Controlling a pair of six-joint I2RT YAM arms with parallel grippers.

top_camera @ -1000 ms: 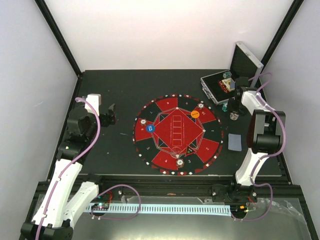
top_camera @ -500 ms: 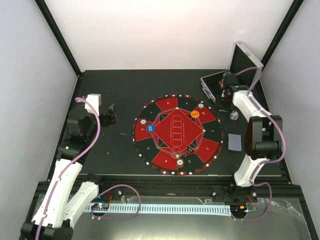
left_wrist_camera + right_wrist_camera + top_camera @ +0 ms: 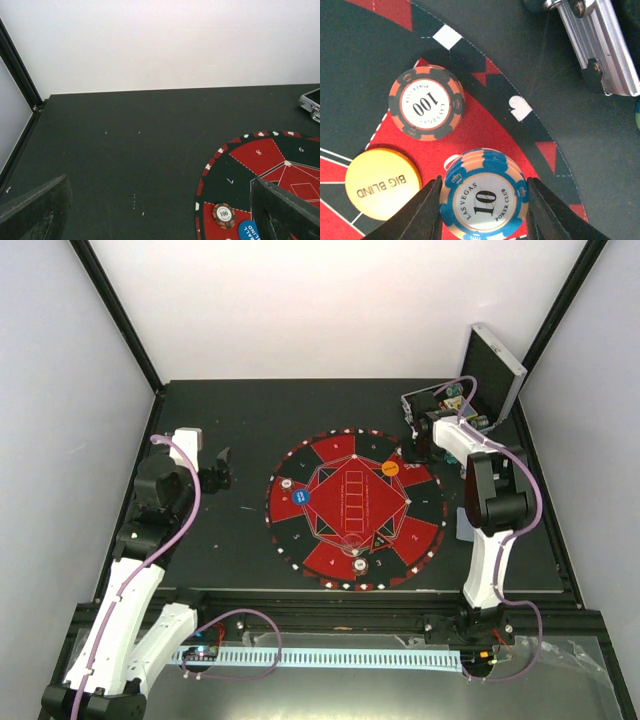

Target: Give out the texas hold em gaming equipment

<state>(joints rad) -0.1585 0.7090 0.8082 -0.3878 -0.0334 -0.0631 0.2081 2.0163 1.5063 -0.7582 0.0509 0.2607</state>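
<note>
Right pincer (image 3: 484, 210) clenched on blue 10 chip stack (image 3: 485, 197): set it flat on red mat (image 3: 480, 122), clear of 100 chip (image 3: 426, 102) and orange disc (image 3: 381, 183), then release; left pincer (image 3: 160, 210) released.

I count one mat (image 3: 325, 558) and one case (image 3: 494, 364). Across my feeds I make out more than four chips, among them a left chip (image 3: 285, 483), a near chip (image 3: 359, 565), a 100 chip (image 3: 426, 102) and a blue 10 chip (image 3: 485, 197), which may be a stack I can't count. There are two marker discs, one blue disc (image 3: 305, 497) and one orange disc (image 3: 382, 182). I also see one triangle (image 3: 381, 539) and one card (image 3: 466, 525), partly hidden.
</note>
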